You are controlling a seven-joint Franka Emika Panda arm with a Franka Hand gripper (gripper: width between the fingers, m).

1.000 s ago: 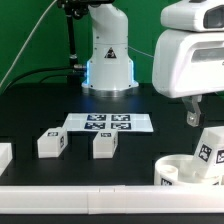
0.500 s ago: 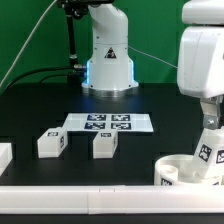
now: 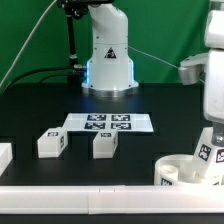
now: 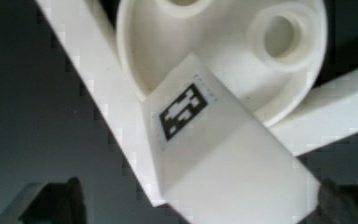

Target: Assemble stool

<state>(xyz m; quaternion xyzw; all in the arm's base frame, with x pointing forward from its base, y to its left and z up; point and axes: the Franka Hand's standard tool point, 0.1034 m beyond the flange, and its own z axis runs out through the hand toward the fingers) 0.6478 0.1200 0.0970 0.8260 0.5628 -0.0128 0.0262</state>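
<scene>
I am working on the first leg of the stool. My fingers (image 4: 51, 200) are spread wide. The short blocky white plastic leg with a black-and-white square tag (image 4: 211, 130) sits between them, and I can see a dark gap on at least one side of it. So I am not pinching it.

The round white plastic disc seat (image 3: 178, 172) lies on the black counter (image 3: 150, 105), far over on the exterior view's right. It is tucked in against the long plain white border block (image 3: 80, 194). The leg rests on the seat and leans a little. It is not standing straight. In the wrist view two round sockets (image 4: 275, 35) in the seat show and have nothing in them. I cannot tell if the end of the leg is in a socket, because the leg hides that spot.

Two more white blocky tagged legs (image 3: 52, 143) and (image 3: 104, 143) wait well apart from the seat. They are just beside the flat white marker board (image 3: 108, 123).

I think the step in hand is fixing this leg into the seat. Next I should come down around the leg and squeeze it gently in the middle. Then I should stand it up straight over its hole and turn it in. The seat is loose, so a push from the side could make it slide or tip the leg over.
</scene>
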